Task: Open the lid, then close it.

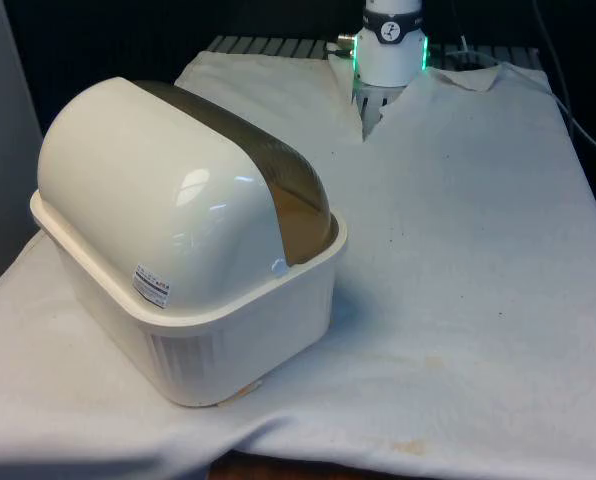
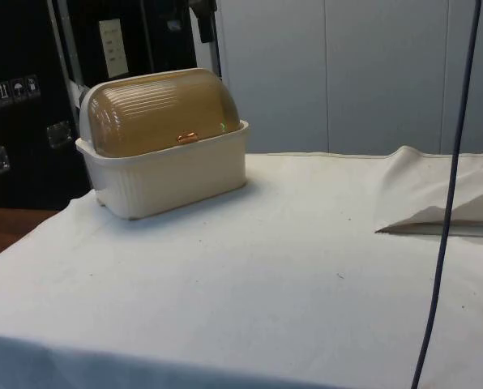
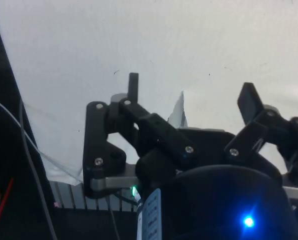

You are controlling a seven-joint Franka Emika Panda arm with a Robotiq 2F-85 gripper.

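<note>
A cream bread box [image 1: 193, 300] stands on the white cloth at the front view's left, its back turned to that camera. Its amber see-through roll lid [image 2: 156, 109] is down over the front, with a small handle [image 2: 188, 138] at its lower edge in the side view. My gripper [image 3: 191, 97] is open in the wrist view, two black fingers [image 3: 133, 86] spread wide apart with nothing between them. Bare white cloth lies beyond the fingers, and the box is not among them.
The robot's white base [image 1: 390, 45] stands at the table's far end. The cloth [image 1: 458, 250] has a raised fold [image 2: 436, 207] near the base. A dark cable [image 2: 452, 186] hangs down at the side view's right.
</note>
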